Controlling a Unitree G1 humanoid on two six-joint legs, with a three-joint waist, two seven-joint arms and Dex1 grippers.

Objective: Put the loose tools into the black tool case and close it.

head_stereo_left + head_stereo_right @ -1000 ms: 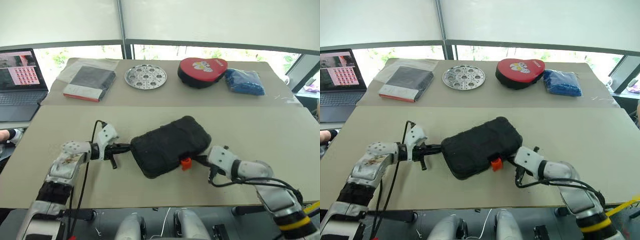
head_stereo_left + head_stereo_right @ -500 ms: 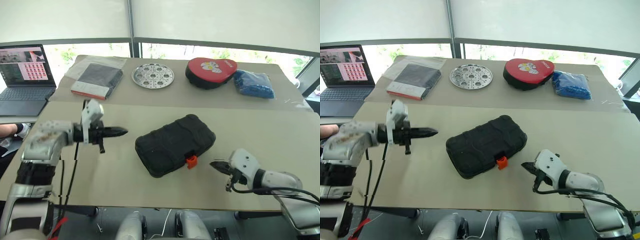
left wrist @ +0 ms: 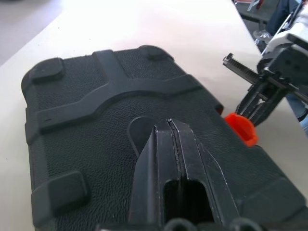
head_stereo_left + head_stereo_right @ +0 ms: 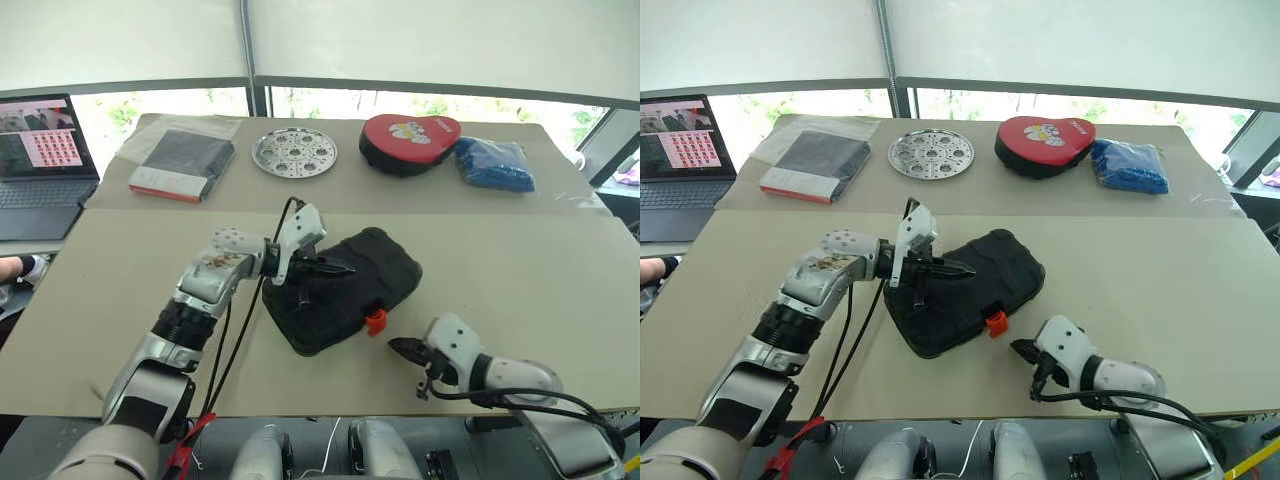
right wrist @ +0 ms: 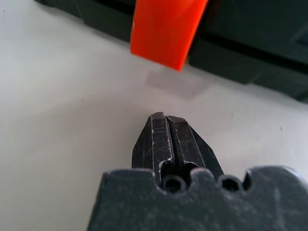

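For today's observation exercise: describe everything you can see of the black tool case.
The black tool case is a moulded-plastic clamshell with rounded corners, a grained lid with raised ribs and pads, and a small orange latch on its near edge. It is shut and lies flat, askew, on the beige table. The shut left gripper is over its lid; contact is unclear. The right gripper sits apart, near the latch.

free: table front [image 4: 560, 290], right of black tool case [image 4: 385, 265] | blocked: far edge, red pouch [image 4: 408, 142], metal disc [image 4: 294, 152]

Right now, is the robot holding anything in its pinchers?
No, nothing. The left gripper is shut and empty over the black tool case; the right gripper is shut and empty near its orange latch.
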